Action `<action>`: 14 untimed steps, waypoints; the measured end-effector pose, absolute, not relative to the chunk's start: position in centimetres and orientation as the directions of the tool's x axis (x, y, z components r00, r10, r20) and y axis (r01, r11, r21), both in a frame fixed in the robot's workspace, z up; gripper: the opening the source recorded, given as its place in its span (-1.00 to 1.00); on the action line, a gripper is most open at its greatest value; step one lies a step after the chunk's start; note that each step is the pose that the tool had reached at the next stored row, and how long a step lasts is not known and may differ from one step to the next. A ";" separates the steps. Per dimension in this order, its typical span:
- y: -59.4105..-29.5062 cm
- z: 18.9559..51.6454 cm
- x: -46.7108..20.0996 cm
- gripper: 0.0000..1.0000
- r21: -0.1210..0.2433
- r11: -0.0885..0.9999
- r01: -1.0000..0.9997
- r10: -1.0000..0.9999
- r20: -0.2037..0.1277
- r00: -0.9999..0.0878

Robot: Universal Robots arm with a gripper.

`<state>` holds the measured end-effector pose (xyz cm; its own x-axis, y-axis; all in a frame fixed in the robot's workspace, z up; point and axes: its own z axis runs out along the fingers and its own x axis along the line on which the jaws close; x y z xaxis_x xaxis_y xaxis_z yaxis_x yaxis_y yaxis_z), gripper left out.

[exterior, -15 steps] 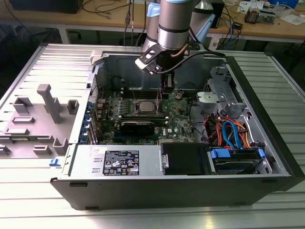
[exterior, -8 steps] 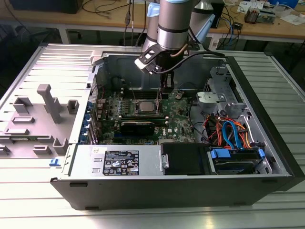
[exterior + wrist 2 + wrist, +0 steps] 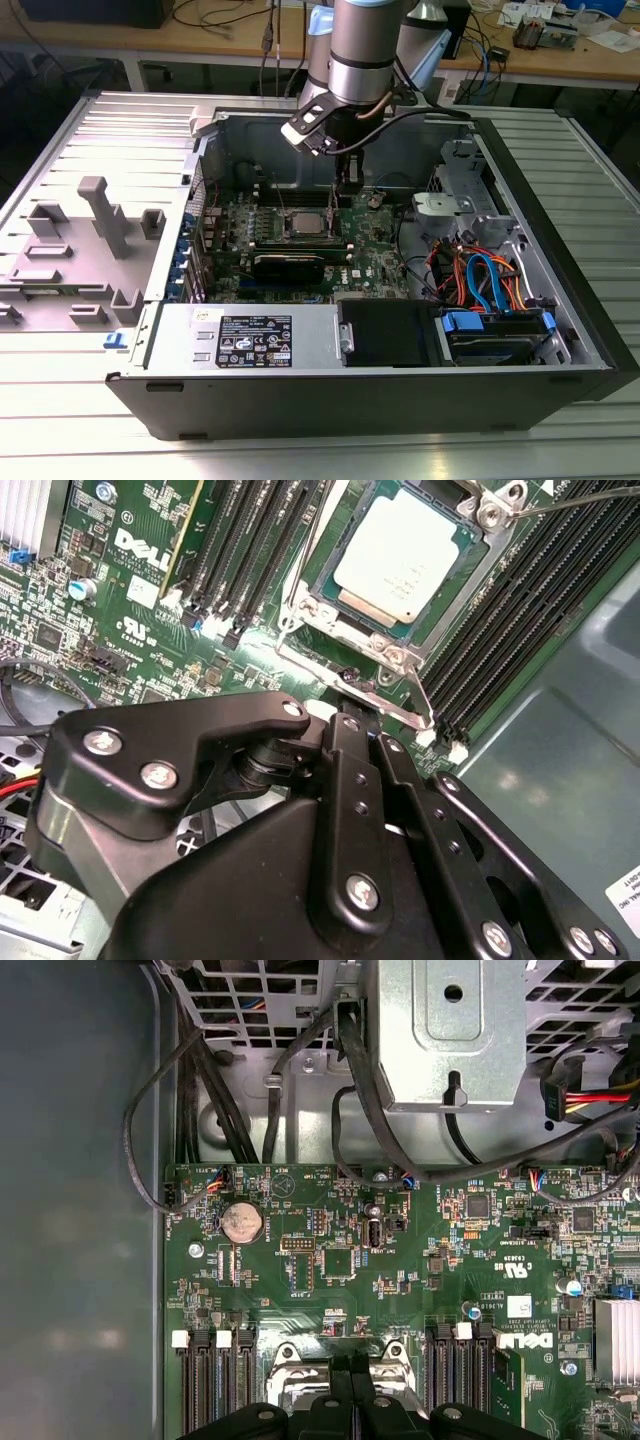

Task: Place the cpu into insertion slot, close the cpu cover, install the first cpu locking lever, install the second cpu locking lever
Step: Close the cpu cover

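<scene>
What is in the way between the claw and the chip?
Only the raised cpu cover, standing right at the tip of the claw. The chip sits in the board just past it. Nothing else visible blocks the way.

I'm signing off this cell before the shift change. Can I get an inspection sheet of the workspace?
Surface: ribbed metal table carrying an open computer case.
Job's things: cpu lies in the insertion slot; cpu cover stands open beside it.
Clutter: grey plastic fixtures on the table, at the exterior view's left.
Grippers: gripper at the insertion slot's edge, jaws together.
Cables: orange and blue cables inside the case.
Surroundings: wooden bench behind.
</scene>
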<state>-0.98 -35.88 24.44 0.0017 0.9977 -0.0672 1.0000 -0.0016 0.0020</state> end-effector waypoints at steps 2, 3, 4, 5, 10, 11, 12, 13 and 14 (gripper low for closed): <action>-35.9 24.4 -1.0 -0.79 0.002 -0.002 1.000 0.998 -0.067 0.002; -35.9 24.4 -1.0 -0.79 0.002 -0.002 1.000 0.998 -0.067 0.002; -35.9 24.4 -1.1 -0.79 0.002 -0.002 1.000 0.998 -0.067 0.002; -35.9 24.4 -1.1 -0.79 0.002 -0.002 1.000 0.998 -0.067 0.002; -35.9 24.4 -1.2 -0.79 0.002 -0.002 1.000 0.998 -0.067 0.002; -35.9 24.4 -1.2 -0.79 0.002 -0.002 1.000 0.998 -0.067 0.002; -35.9 24.4 -1.2 -0.79 0.002 -0.002 1.000 0.998 -0.067 0.002; -35.9 24.4 -1.3 -0.79 0.002 -0.001 1.000 0.998 -0.067 0.002; -35.9 24.4 -1.3 -0.79 0.002 -0.002 1.000 0.998 -0.067 0.002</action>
